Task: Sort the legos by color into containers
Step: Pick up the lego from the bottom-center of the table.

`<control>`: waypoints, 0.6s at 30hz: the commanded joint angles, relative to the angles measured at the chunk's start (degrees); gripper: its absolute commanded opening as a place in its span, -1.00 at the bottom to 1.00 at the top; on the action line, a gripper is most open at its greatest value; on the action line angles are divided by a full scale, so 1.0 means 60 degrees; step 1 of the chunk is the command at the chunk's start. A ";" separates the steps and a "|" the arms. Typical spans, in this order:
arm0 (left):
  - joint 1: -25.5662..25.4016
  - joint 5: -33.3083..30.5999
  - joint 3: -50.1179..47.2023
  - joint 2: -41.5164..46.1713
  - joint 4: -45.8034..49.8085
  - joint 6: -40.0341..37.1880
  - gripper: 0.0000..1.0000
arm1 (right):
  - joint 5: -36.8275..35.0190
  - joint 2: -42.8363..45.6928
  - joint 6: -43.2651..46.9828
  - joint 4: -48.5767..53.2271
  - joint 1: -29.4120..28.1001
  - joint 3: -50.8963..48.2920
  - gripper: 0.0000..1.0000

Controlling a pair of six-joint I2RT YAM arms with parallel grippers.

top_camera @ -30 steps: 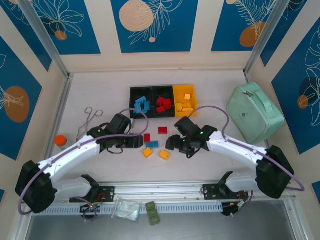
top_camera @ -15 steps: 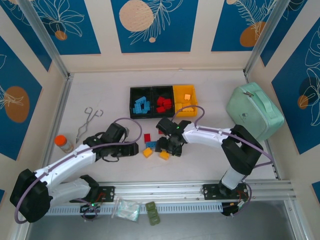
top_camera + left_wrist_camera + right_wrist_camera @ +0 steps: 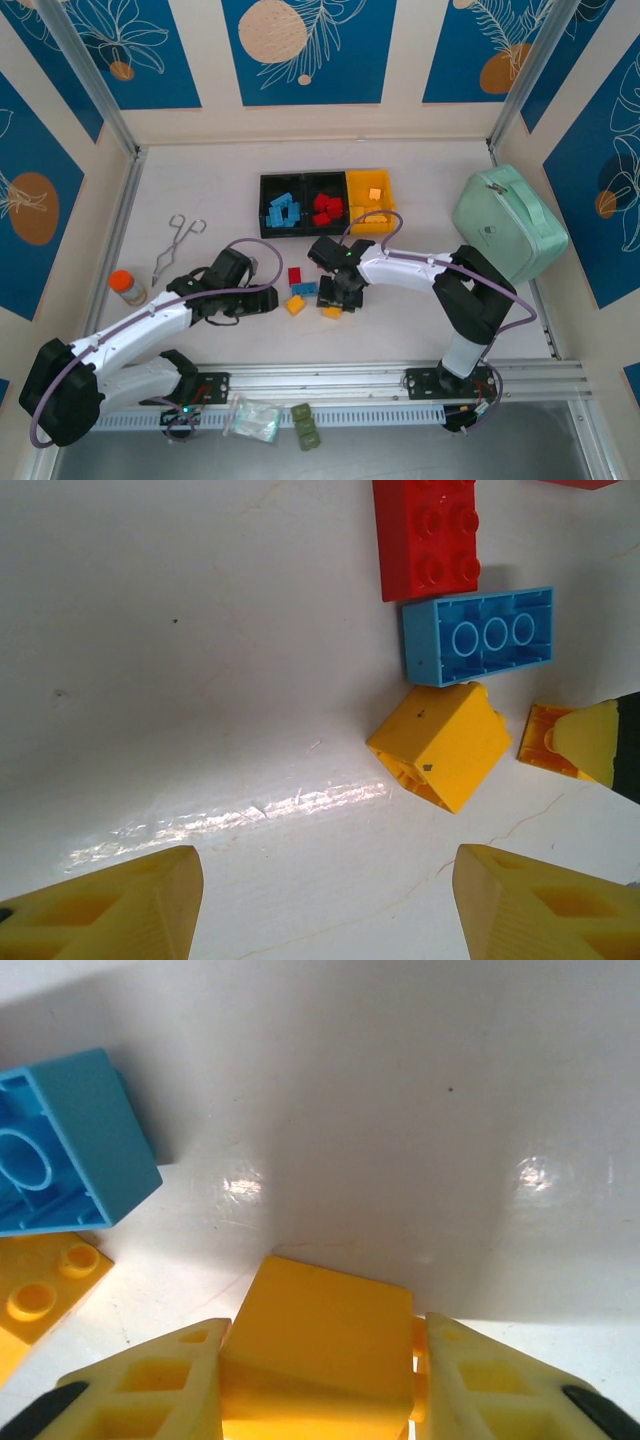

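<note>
Well, far across the bench (image 3: 200, 190), three joined bins (image 3: 300, 177) hold blue, red and yellow legos (image 3: 327, 210) (one colour each). Left end effector (image 3: 325, 880) gapes; right end effector (image 3: 325, 1328) clamps a yellow brick (image 3: 320, 1300) beside a blue brick (image 3: 304, 289) lying lengthwise left-right.

Quick tally from above: three bins (image 3: 304, 178) in a row, two black and one yellow, each holding a heap of legos (image 3: 283, 212) too jumbled to count. Loose on the worktop (image 3: 220, 180) I get two red bricks (image 3: 294, 276), one light blue brick (image 3: 303, 288), a yellow-orange brick (image 3: 295, 304) and a second yellow-orange brick (image 3: 331, 312) — so two of those. Extras: one pair of tongs (image 3: 178, 240), one orange-capped bottle (image 3: 124, 284), one mint-green case (image 3: 510, 225), one plastic bag (image 3: 252, 418).
</note>
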State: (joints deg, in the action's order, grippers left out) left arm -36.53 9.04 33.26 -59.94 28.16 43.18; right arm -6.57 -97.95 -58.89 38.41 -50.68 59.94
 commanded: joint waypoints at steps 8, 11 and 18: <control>0.0059 0.0673 -0.0005 -0.0142 -0.0773 0.0170 0.33 | -0.0957 0.1010 0.0763 0.1043 0.0243 0.0583 -0.34; 0.0010 0.0844 0.0118 -0.0182 -0.1025 0.0216 0.34 | -0.1112 0.1354 0.1110 0.1257 0.0662 0.0755 -0.34; -0.0136 0.1122 0.0540 -0.0636 -0.1594 0.0310 0.33 | -0.1205 0.1896 0.2202 0.1376 0.2251 0.1336 -0.33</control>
State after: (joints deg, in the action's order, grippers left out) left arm -36.80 13.58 34.13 -62.59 21.45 44.21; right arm -12.64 -88.16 -49.65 44.64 -40.05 65.71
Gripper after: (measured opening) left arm 0.667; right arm 0.392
